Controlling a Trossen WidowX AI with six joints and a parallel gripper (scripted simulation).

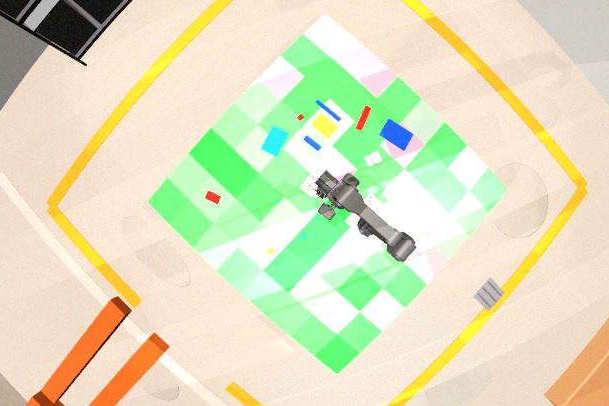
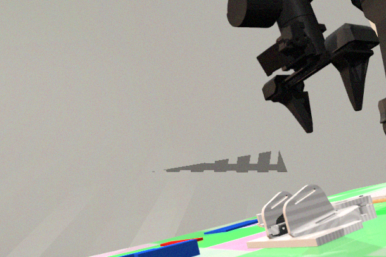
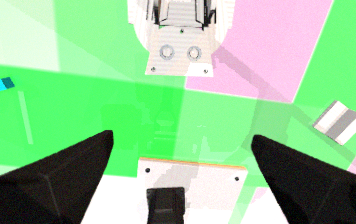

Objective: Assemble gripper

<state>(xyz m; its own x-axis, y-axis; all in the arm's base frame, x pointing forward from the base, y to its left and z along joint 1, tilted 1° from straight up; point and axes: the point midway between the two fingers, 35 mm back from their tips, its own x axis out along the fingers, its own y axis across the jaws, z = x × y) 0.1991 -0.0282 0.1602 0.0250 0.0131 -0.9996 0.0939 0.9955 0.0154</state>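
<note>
The white gripper assembly (image 1: 310, 184) (image 2: 307, 212) stands on the mat, partly under the arm in the top view. Two slotted side walls rise from its base. At its end, a pale plate (image 3: 177, 70) shows two round rings side by side, and small dark holes. It looks about level and straight in the wrist view. The separate jaws and their teeth cannot be made out. My gripper (image 2: 333, 121) (image 3: 184, 138) is wide open and empty, well above the assembly in the exterior view. The assembly lies beyond the fingertips in the wrist view.
A small white block with a grey stripe (image 1: 373, 159) (image 3: 337, 123) lies beside the assembly. Flat blue (image 1: 396, 134), red (image 1: 363, 118), yellow (image 1: 324, 125) and cyan pieces (image 1: 274, 141) lie around. A white board with dark screws (image 3: 207, 185) lies near the arm's base.
</note>
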